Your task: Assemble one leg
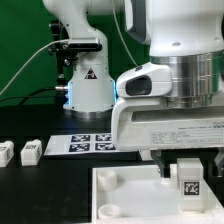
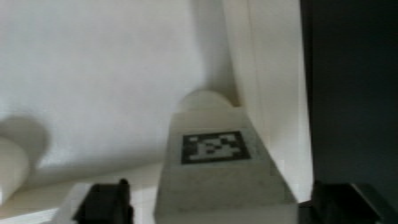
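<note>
My gripper (image 1: 190,172) is open around the leg (image 1: 190,186), a white square post with a black-and-white tag, which stands upright on the right part of the large white board (image 1: 125,200). In the wrist view the leg (image 2: 217,150) runs away from the camera between my two dark fingers (image 2: 107,203), with my gripper (image 2: 226,205) around its near end. Its far tip is close to the board's (image 2: 89,80) right edge.
The marker board (image 1: 95,142) lies behind the large board. Two more white legs (image 1: 30,152) lie on the black table on the exterior view's left. A round corner socket (image 1: 108,178) shows on the board's far left corner. The robot base stands behind.
</note>
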`<state>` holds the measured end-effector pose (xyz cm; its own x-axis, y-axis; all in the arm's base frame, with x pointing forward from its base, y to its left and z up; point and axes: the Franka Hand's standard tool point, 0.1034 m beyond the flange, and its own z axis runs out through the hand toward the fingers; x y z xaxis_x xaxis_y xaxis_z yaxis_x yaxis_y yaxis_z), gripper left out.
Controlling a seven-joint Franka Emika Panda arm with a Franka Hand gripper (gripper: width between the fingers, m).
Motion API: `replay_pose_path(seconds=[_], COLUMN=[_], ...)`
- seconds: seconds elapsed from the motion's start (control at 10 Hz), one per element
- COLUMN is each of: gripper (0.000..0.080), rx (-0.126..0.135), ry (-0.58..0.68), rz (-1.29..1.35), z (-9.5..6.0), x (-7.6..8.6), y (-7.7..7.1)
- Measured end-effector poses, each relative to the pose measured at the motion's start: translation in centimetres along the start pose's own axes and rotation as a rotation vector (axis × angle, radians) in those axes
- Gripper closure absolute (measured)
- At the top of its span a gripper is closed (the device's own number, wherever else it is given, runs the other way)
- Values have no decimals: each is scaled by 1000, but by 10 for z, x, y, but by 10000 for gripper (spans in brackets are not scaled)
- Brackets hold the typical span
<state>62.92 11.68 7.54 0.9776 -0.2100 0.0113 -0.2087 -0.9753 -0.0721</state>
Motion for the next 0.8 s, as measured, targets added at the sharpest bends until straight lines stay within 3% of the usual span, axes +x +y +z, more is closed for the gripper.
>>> replay_pose_path(seconds=[0.1, 0.2, 0.3, 0.5, 0.8], gripper=[451, 451, 508, 508, 508], rx=[0, 2, 3, 9, 13], ry=[0, -1, -2, -5, -9], rz=[44, 152, 267, 441, 1108], z=[0, 0, 0, 0, 2], x=[0, 0, 0, 0, 1], y=[-1, -1, -1, -1, -1])
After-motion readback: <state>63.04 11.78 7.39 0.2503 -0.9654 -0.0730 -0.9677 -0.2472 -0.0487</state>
